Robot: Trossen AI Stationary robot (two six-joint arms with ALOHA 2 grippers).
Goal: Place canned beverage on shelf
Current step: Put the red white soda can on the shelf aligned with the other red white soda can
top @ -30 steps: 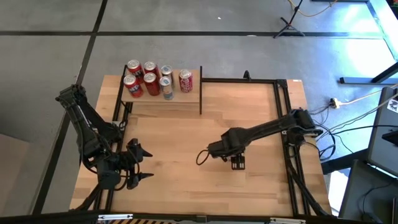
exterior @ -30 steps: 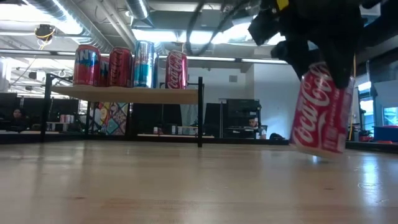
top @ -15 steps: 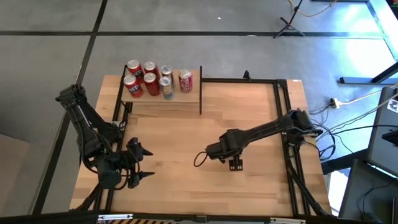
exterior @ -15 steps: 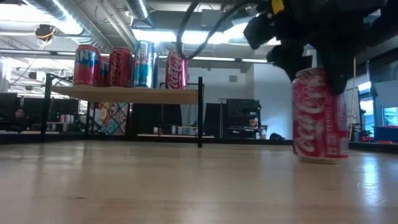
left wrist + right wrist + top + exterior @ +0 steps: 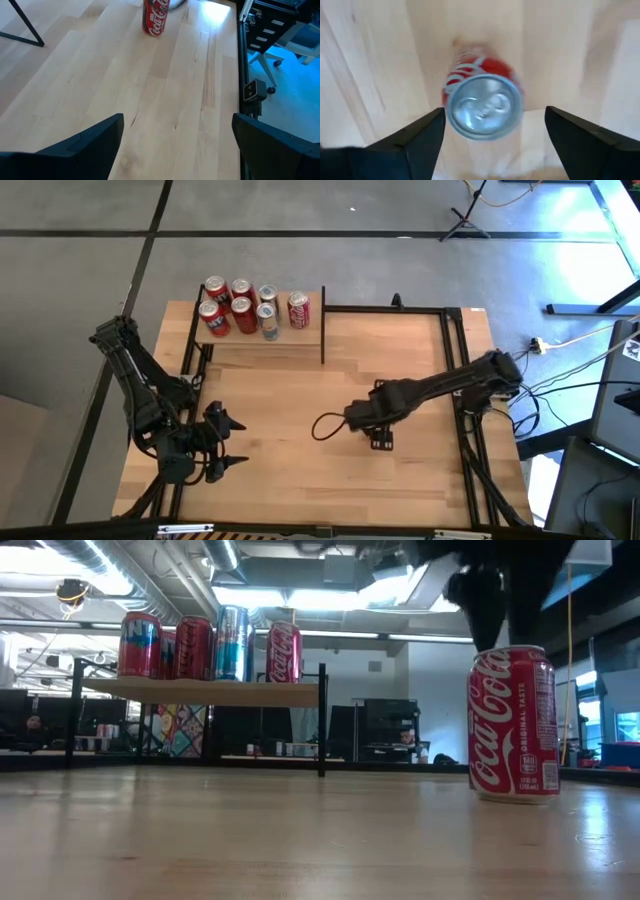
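A red Coca-Cola can (image 5: 513, 725) stands upright on its base on the wooden tabletop, at the right of centre. In the right wrist view its silver top (image 5: 484, 106) shows from above. My right gripper (image 5: 495, 112) hovers open straight above the can, one finger on either side and clear of it. In the low view it (image 5: 500, 595) hangs just over the can's top. The shelf (image 5: 262, 332) stands at the far left and bears several cans (image 5: 243, 305). My left gripper (image 5: 222, 443) waits open and empty near the table's left near corner.
A black metal frame (image 5: 455, 315) runs along the table's far and right sides. The shelf's black posts (image 5: 321, 720) stand on the tabletop. Bare wood lies between the can and the shelf. The left wrist view shows the can far off (image 5: 156, 17).
My right gripper has tipped the tilted can upright and set it on its base on the tabletop. It has then let go and risen clear above the can's top. The can now stands by itself.
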